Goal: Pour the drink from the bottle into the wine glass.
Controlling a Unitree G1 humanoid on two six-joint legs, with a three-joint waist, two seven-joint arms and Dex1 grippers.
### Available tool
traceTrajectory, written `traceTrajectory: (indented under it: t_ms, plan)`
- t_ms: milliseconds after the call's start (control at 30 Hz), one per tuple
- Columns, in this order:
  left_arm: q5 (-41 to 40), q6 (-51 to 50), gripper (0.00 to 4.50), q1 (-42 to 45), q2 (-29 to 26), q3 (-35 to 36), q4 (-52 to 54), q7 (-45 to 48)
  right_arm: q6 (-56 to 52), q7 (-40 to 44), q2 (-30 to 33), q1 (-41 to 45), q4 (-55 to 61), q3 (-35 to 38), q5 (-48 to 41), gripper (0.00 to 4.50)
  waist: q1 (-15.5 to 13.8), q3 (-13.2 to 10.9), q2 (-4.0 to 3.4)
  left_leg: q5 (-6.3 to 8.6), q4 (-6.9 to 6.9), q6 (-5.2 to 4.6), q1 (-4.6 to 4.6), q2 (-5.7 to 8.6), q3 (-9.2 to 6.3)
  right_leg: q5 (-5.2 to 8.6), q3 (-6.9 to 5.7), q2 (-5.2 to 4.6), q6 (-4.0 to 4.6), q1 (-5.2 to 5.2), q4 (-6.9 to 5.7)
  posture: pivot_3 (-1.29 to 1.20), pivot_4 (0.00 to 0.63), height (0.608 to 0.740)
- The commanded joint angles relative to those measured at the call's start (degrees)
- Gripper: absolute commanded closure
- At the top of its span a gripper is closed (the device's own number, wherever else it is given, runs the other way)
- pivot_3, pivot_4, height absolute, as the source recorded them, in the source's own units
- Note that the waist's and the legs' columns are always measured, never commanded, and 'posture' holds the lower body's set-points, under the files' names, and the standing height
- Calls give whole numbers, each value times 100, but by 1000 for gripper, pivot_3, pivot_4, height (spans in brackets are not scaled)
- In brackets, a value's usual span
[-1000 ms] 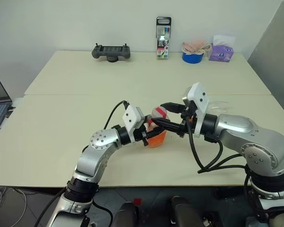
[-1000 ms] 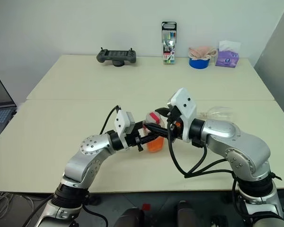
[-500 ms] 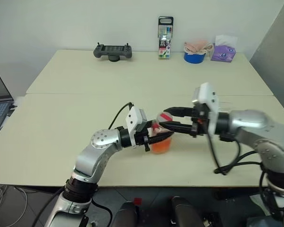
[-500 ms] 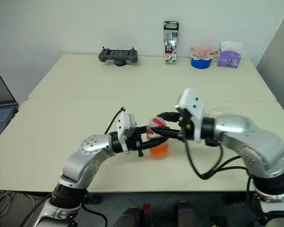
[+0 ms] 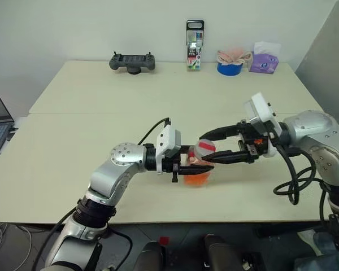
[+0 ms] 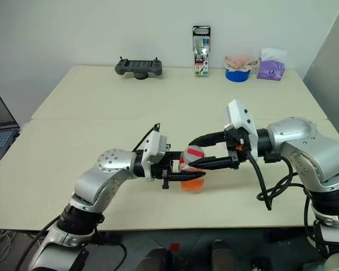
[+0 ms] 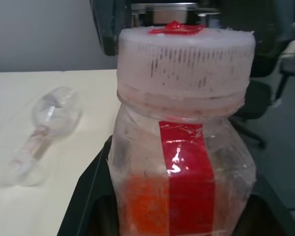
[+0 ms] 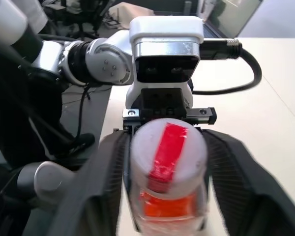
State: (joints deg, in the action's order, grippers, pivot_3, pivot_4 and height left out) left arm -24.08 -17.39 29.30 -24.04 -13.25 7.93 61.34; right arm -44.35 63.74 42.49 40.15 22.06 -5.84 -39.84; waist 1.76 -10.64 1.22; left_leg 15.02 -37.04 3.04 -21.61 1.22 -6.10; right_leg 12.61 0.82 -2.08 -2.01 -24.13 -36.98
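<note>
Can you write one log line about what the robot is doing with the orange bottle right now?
left hand: shut on bottle | right hand: fingers around the white cap | wine glass: lying on table | pour: not begun

Our left gripper (image 6: 178, 169) is gripping the bottle (image 6: 192, 168) above the table (image 6: 90, 118); our right gripper (image 6: 200, 152) is straddling its cap (image 6: 192, 153).

capped bottle (image 7: 182, 147) tilted, wine glass (image 7: 44, 130) seemingly toppled
</note>
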Motion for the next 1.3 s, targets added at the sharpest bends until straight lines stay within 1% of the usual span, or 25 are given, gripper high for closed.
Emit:
traceTrajectory:
  t_ms: [33,67,133,233,367,533,700,767,900,967,1100,1167,1267,1300]
  plan:
    - [121,433,2739,61,151,244,-34,-251,-10,-565,-145,1,485,80,119,583,-8,0,0,0,0,0,-5,0,-2,-2,-1,0,3,-3,0,0,150,740]
    - [147,496,2739,24,192,233,-48,-287,-126,-976,-206,-62,566,195,219,230,-10,0,0,0,0,0,-7,1,-3,-2,-2,0,3,-4,1,0,150,740]
    - [195,588,2739,-4,318,232,-108,-400,-372,-1752,-326,-305,843,451,333,224,-23,0,0,0,-1,0,-11,2,-4,0,-3,-3,0,-3,4,0,150,740]
    - [249,704,2739,-30,424,240,-140,-469,-741,-2621,-501,-662,1368,663,392,224,-42,0,0,0,-4,0,-15,8,-4,-3,-2,-10,4,-3,4,0,150,740]
    - [258,783,2742,-15,509,282,-168,-552,-1356,-3892,-1098,-1034,2161,706,349,224,-36,0,0,0,-4,0,-13,6,-6,5,-3,-8,-10,-4,-1,0,150,740]
    - [281,835,2756,-47,527,245,-200,-563,-1845,-4920,-1785,-1257,2792,619,297,224,-16,0,-1,-1,-5,1,-8,5,-5,5,-1,-4,-10,-4,-7,0,150,740]
    - [259,781,2756,43,529,283,-306,-566,-2144,-5832,-2333,-1061,3013,351,625,224,-12,1,-1,-1,-6,0,-6,6,-5,5,-2,-4,-10,-2,-8,0,150,740]
    - [243,756,2756,80,524,314,-355,-573,-2317,-6114,-2505,-1016,3048,343,736,224,-10,1,-2,-1,-5,0,-6,5,-6,5,-2,-2,-10,-2,-8,0,150,740]
    - [171,666,2756,105,518,386,-380,-602,-2682,-6356,-2667,-956,3204,291,790,224,-8,2,-2,-1,-3,0,-7,5,-7,5,-3,-2,-10,-3,-5,0,150,740]
    - [168,633,2756,137,528,423,-443,-636,-3053,-6562,-2825,-921,3402,331,784,224,-8,1,-2,-1,-2,0,-7,4,-8,5,-3,-2,-10,-3,-5,0,150,740]
    - [125,532,2756,179,608,465,-496,-691,-3677,-6991,-3343,-984,3685,514,892,224,-7,2,-4,-1,-3,0,-6,4,-9,5,-3,-2,-9,-3,-9,0,150,740]
    - [128,515,2756,161,646,429,-468,-695,-3784,-7101,-3488,-1023,3755,474,967,224,-3,2,-4,-1,-4,-1,-5,5,-8,5,-3,-2,-9,-3,-10,0,150,740]
    - [127,479,2756,202,695,397,-473,-666,-3791,-7267,-3516,-899,3748,361,1173,771,6,3,-4,-1,-3,-1,-6,5,-7,5,-2,-2,-9,-3,-8,0,150,740]
    - [143,481,2756,216,691,396,-496,-650,-3800,-7261,-3439,-844,3761,317,1216,1185,6,3,-4,-1,-2,-1,-6,4,-8,5,-3,-2,-9,-3,-7,0,150,740]
